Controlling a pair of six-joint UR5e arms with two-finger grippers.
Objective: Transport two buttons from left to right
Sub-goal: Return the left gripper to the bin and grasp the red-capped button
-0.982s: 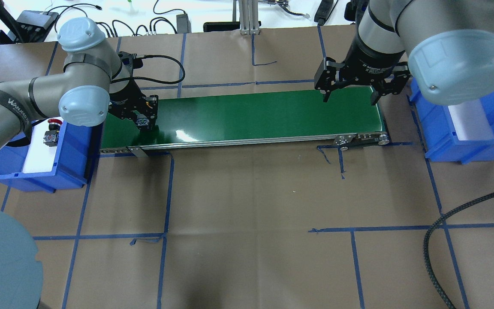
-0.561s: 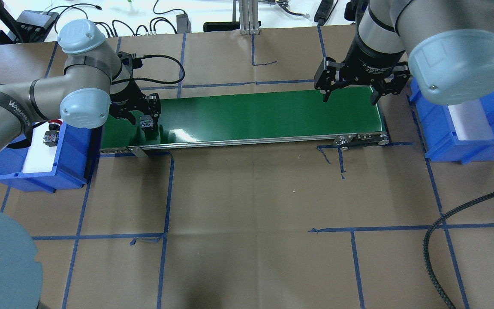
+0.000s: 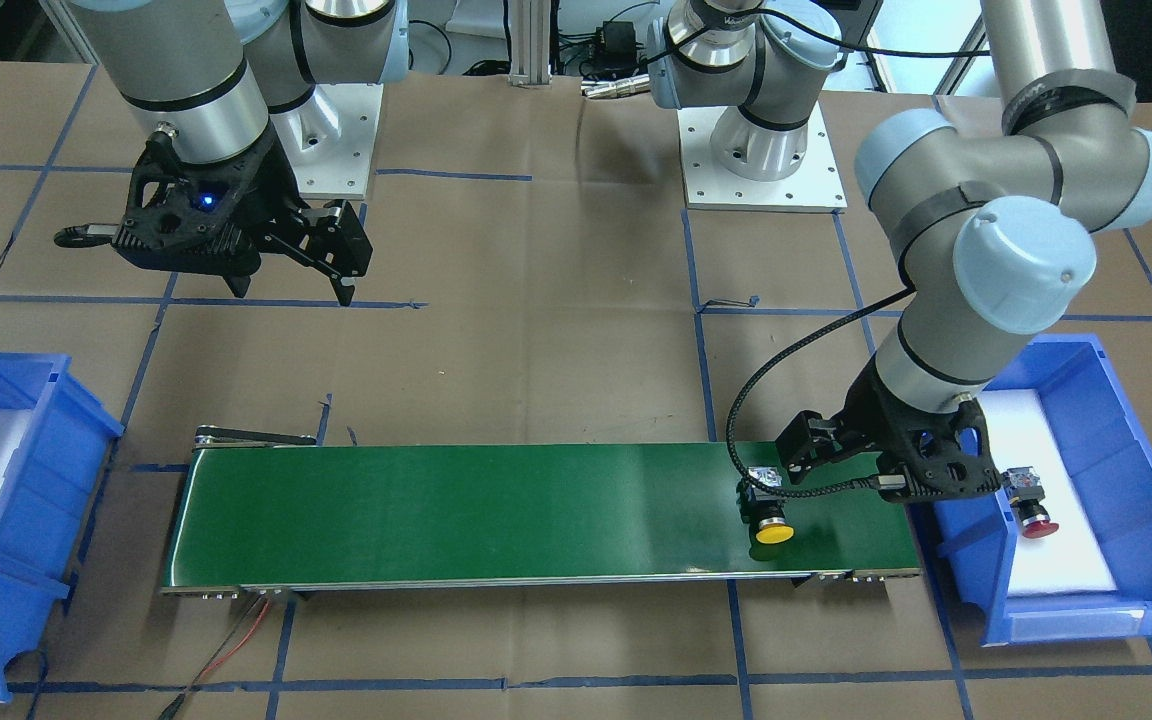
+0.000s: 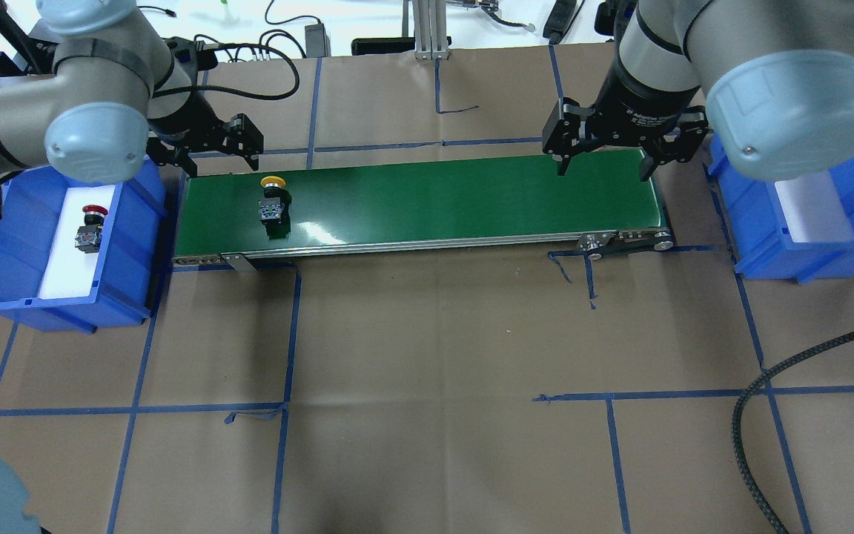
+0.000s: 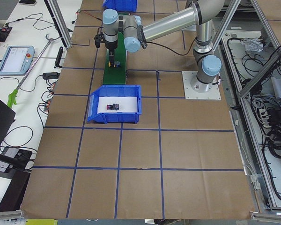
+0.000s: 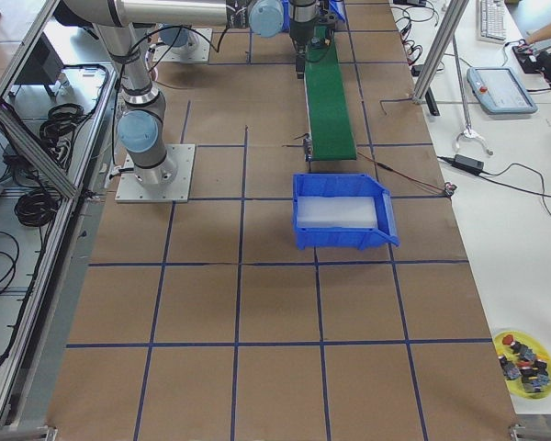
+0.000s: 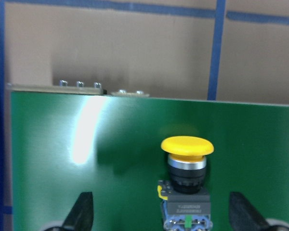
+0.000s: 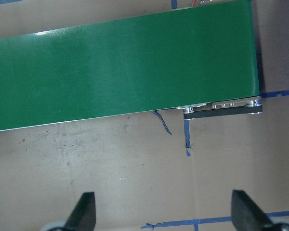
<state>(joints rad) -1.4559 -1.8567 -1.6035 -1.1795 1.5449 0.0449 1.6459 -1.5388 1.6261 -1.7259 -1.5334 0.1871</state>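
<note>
Left fingers [image 7: 84,211] apart; domed yellow button [image 7: 185,185] (glossy belt [image 7: 260,154]).

You see the grey left arm bent toward the table's far left corner, its black two-finger left gripper [image 4: 213,156] pointing down, fingers spread wide. The black right gripper [image 4: 605,170] hangs equally spread toward the far right corner.

My left arm [image 4: 12,126], right arm [image 4: 646,59]: silver-grey tubes, pale blue joint caps [image 4: 794,111], black bands. Above my jaws: black left gripper [image 4: 222,165], braided cable [image 3: 748,392]; black right gripper [image 4: 605,174], white lettering.
</note>
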